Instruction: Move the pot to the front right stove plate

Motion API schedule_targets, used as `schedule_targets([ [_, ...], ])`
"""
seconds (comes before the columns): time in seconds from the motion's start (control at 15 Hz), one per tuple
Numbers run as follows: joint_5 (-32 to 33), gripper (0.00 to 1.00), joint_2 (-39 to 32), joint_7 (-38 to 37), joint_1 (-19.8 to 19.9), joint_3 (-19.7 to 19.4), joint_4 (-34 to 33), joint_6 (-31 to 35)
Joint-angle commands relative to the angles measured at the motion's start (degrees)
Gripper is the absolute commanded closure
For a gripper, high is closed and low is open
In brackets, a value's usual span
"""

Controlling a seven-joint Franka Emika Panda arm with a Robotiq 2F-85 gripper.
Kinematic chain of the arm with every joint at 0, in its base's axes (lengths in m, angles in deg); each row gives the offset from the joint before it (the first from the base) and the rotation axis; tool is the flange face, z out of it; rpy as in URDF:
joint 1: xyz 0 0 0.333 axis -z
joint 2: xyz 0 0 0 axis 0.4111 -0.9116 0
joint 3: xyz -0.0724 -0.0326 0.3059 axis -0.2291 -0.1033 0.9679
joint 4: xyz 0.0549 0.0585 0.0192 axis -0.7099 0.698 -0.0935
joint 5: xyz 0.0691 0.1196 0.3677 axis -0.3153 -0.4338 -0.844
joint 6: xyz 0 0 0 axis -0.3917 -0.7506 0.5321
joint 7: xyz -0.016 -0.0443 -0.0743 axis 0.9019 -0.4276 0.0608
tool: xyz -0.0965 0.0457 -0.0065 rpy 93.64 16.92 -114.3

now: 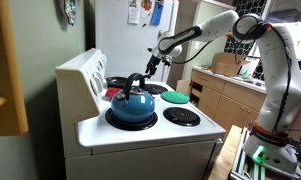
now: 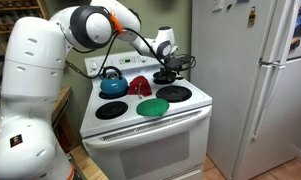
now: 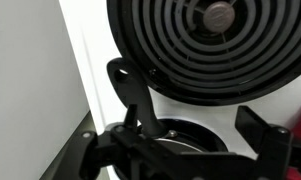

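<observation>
The green thing (image 2: 153,106) is a flat round pot holder at the stove's front edge, between the two front plates; it also shows in an exterior view (image 1: 176,98). My gripper (image 2: 168,64) hangs over the far back plate, away from the pot holder, just above the dark black pan (image 2: 168,74). It also shows in an exterior view (image 1: 148,70). In the wrist view the gripper (image 3: 180,135) is open, with the pan's handle (image 3: 135,100) below, by its left finger. The pot holder is out of the wrist view.
A blue kettle (image 2: 113,82) with a black handle stands on a back plate. A red object (image 2: 140,85) lies at the stove's middle. Two front plates (image 2: 173,93) (image 2: 112,109) are bare. A refrigerator (image 2: 255,80) stands beside the stove.
</observation>
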Motion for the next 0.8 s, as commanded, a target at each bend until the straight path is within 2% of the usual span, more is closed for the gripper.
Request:
schedule_targets([
  [0.0, -2.15, 0.0, -3.97, 5.56, 1.83, 0.87, -5.51, -0.68],
  [0.6, -5.94, 0.0, -10.82, 10.93, 3.67, 1.8, -12.64, -3.44],
  [0.73, -6.4, 0.05, -11.88, 11.12, 3.58, 2.12, -13.82, -4.04],
])
